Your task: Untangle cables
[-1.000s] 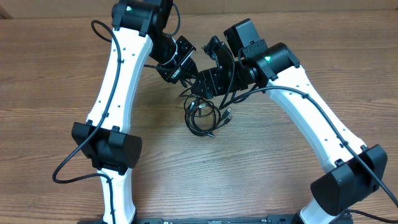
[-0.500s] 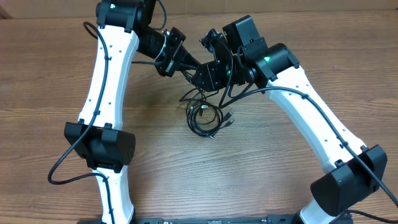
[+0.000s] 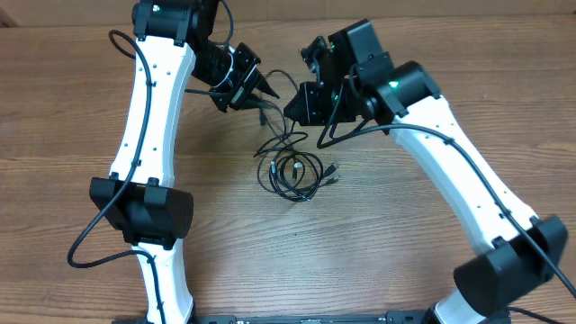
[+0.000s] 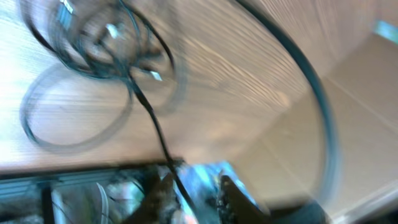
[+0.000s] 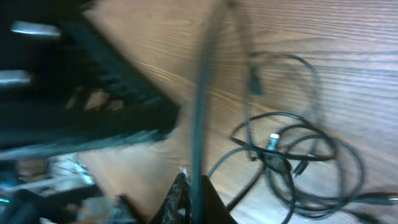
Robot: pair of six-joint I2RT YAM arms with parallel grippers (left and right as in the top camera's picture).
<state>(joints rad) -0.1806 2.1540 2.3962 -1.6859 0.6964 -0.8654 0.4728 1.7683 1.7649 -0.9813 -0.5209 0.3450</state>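
The cables [image 3: 292,175] lie as a loose tangle of thin black loops on the wooden table, with a small plug [image 3: 333,171] at its right. One strand rises from the tangle toward both grippers. My right gripper [image 3: 290,106] hangs above and behind the tangle. In the right wrist view it [image 5: 194,193] is shut on that strand, with the loops [image 5: 298,155] below. My left gripper [image 3: 270,92] points right, close to the right one. In the blurred left wrist view its fingers [image 4: 233,196] stand apart, a strand running loosely between them from the loops [image 4: 93,43].
The strand held by the right gripper arcs across the left wrist view. The left arm's dark body [image 5: 93,81] fills the upper left of the right wrist view. A cardboard wall [image 3: 450,11] borders the table's far edge.
The right gripper has closed on a strand and drawn back. The left gripper's jaws have parted as the arm swung left and back. The tangle has shifted slightly left.
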